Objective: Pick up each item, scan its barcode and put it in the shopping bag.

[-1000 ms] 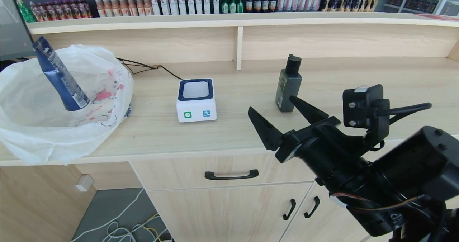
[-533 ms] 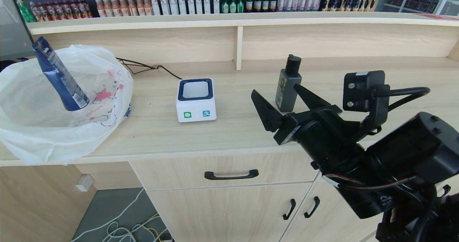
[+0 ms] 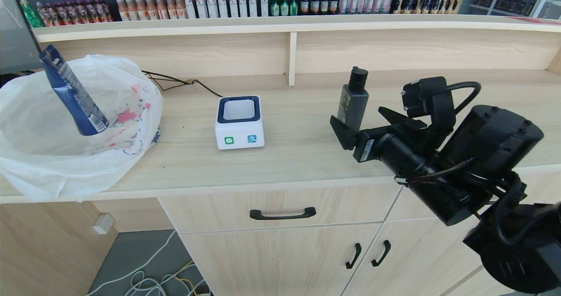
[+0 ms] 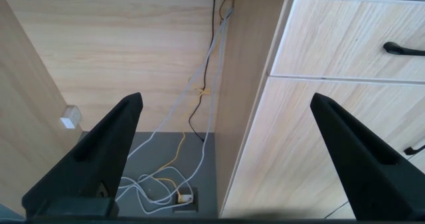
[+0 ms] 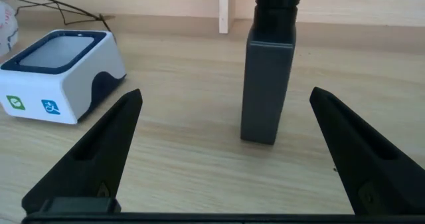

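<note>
On the counter (image 3: 298,160), right of centre and closer to the back edge than the front, a dark grey bottle (image 3: 352,105) with a black cap, upright. Level with the bottle's lower half, the right gripper (image 3: 357,115), held in over the front edge, fingers spread wide with nothing between the pads. In the right wrist view, the bottle (image 5: 268,84) straight ahead of the gap, just beyond the fingertips (image 5: 119,124), touching neither.

Near the middle of the counter, a white scanner (image 3: 239,123) with dark blue rim and pale window facing up, well apart from the bottle, toward the left end. Behind it, a black cable (image 3: 175,82) trailing along the back edge toward the bag.

At the counter's left end, the shopping bag (image 3: 65,133), thin white plastic with pink print, slumped open and bulging over the front edge. Inside the bag, a blue tube (image 3: 72,92), leaning, upper end poking above the rim.

Low down in front of the cupboard fronts, below counter height, the left gripper (image 4: 226,98), fingers likewise spread and holding nothing. Beneath it, loose cables (image 4: 166,177) on the floor; nearby, a black drawer handle (image 4: 403,49). On the shelf behind the counter, rows of drink bottles (image 3: 263,4)
</note>
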